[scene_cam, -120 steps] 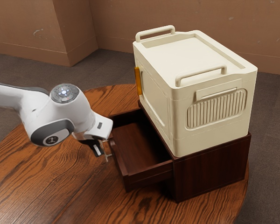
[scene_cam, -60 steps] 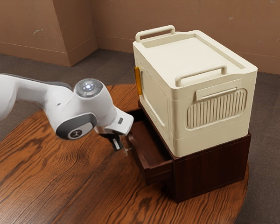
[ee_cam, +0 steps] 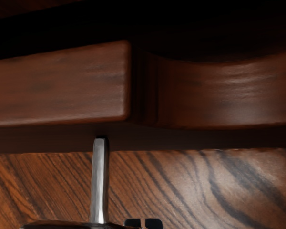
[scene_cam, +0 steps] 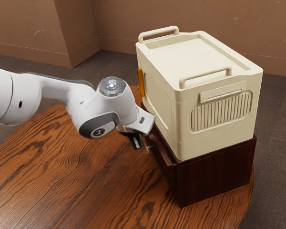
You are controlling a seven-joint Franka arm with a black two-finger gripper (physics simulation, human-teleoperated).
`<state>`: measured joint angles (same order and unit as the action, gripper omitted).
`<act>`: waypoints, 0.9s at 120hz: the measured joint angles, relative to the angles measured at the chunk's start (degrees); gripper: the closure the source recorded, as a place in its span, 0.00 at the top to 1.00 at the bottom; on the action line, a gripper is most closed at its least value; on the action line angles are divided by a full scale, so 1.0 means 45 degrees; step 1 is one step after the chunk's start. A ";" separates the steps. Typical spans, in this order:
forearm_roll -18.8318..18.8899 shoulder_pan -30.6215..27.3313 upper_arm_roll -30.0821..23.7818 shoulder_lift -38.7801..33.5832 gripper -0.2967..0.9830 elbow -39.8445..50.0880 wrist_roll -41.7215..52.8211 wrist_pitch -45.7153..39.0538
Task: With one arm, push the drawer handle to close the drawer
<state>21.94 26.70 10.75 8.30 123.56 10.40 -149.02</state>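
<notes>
Nearly all of the drawer [scene_cam: 165, 157] is tucked into the dark box [scene_cam: 214, 174], and its front is seen at four o'clock from the gripper [ee_cam: 143, 223]. The two finger ends are pressed together, with nothing pinched. If the push is made crooked, the handle [ee_cam: 100, 181] could be slipped past, and a gap could be left. If the push is stopped too soon, the same gap could be left. The big cream case [scene_cam: 200, 119], at two o'clock, might be bumped if the hand is tipped too far. The drawer is made of red-brown wood, smooth and shiny, with a scooped edge; the handle is thin, grey metal.
</notes>
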 joint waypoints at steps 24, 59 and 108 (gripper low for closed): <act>-0.0044 -0.0021 -0.0125 0.0380 0.15 -0.0612 0.0141 0.0097; -0.0925 -0.0105 -0.0249 -0.0292 0.15 0.0159 0.0213 0.0073; -0.4770 -0.6016 -0.0501 -0.4985 0.56 -0.3865 -0.5357 0.6878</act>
<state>0.47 -0.37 8.50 -14.13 106.17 -13.71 -118.07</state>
